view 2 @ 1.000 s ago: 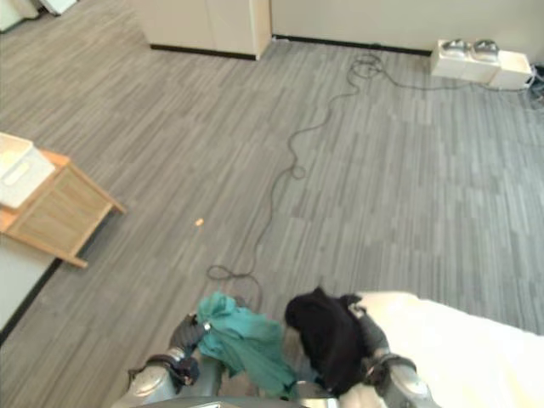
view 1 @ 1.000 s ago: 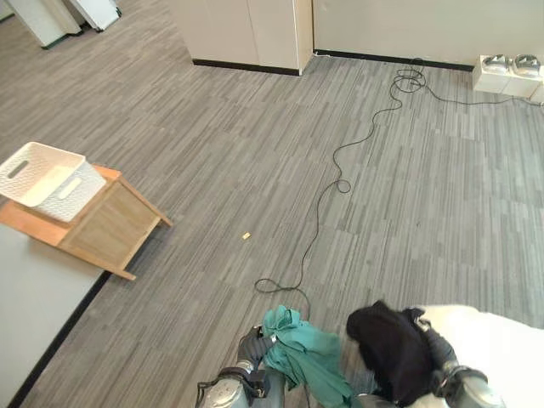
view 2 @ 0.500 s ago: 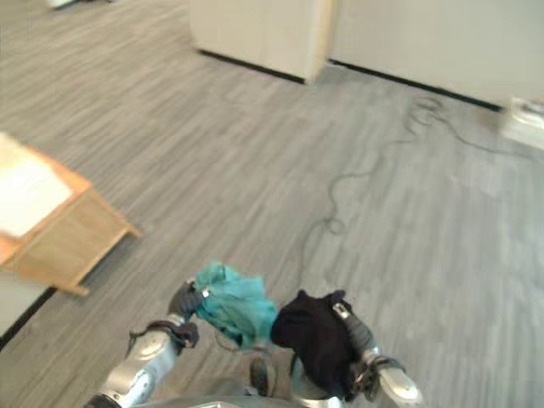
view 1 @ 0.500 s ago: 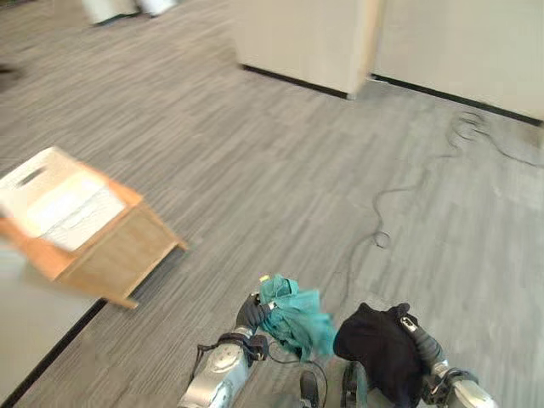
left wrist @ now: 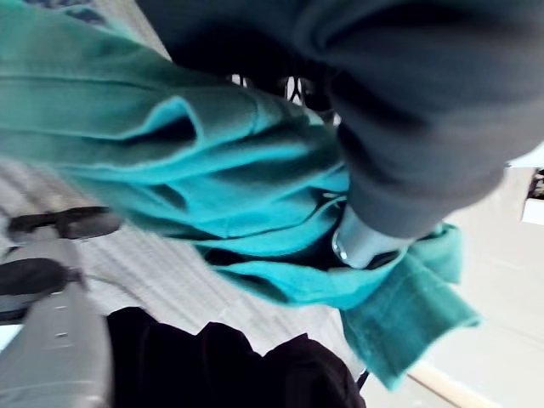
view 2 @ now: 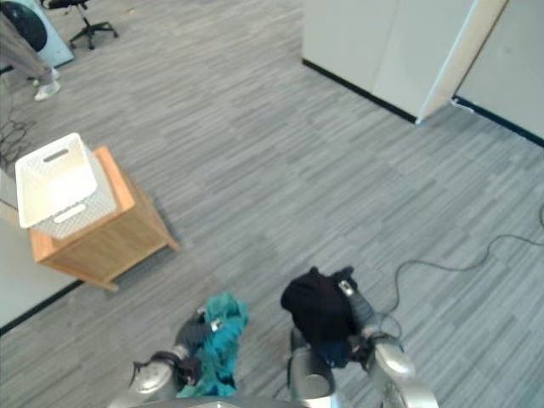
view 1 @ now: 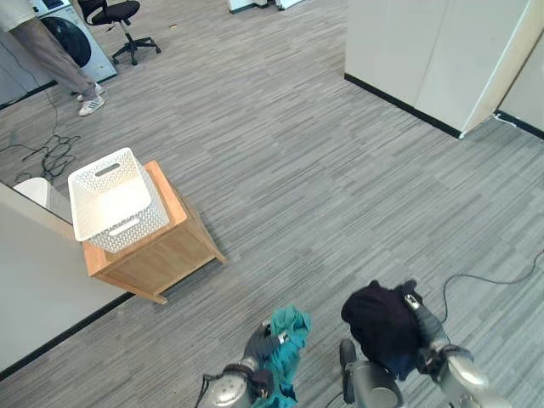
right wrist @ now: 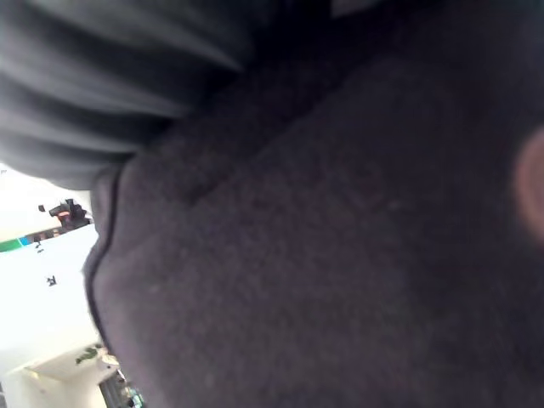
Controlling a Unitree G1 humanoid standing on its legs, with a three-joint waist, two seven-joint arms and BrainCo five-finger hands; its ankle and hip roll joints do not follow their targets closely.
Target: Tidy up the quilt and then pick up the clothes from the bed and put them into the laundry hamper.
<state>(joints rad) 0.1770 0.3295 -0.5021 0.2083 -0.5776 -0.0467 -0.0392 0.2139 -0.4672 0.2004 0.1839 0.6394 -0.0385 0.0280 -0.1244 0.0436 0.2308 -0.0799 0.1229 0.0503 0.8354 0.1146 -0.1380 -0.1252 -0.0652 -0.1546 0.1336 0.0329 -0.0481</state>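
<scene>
Floor: grey striped carpet (view 1: 280, 161) runs through the whole room, from my arms out to the far wall.
Cabinets: tall pale cabinet fronts (view 1: 425, 59) with a dark base strip stand far right.
Wall panel: a pale panel (view 1: 34, 289) with a dark bottom edge sits at the near left, just beside the wooden stand.
Wooden stand: a low wooden stand (view 1: 161, 255) is on the floor to the left, well apart from my hands.
Hamper: the white perforated laundry hamper (view 1: 116, 202) rests on top of the wooden stand, tilted a little, nothing visible inside it.
Washer and chair: a front-loading machine (view 1: 68, 34) and a black office chair (view 1: 119, 21) are at the far left corner.
Person: someone's legs (view 1: 55, 59) in grey trousers and pale shoes show far left.
Black garment: the black garment (view 1: 382, 327) is bunched over my right hand (view 1: 425, 323), near right; my fingers are closed on it.
Teal garment: the teal garment (view 1: 285, 348) hangs from my left hand (view 1: 259, 344), near centre; my fingers are curled round a fold of it, pinching the cloth.
</scene>
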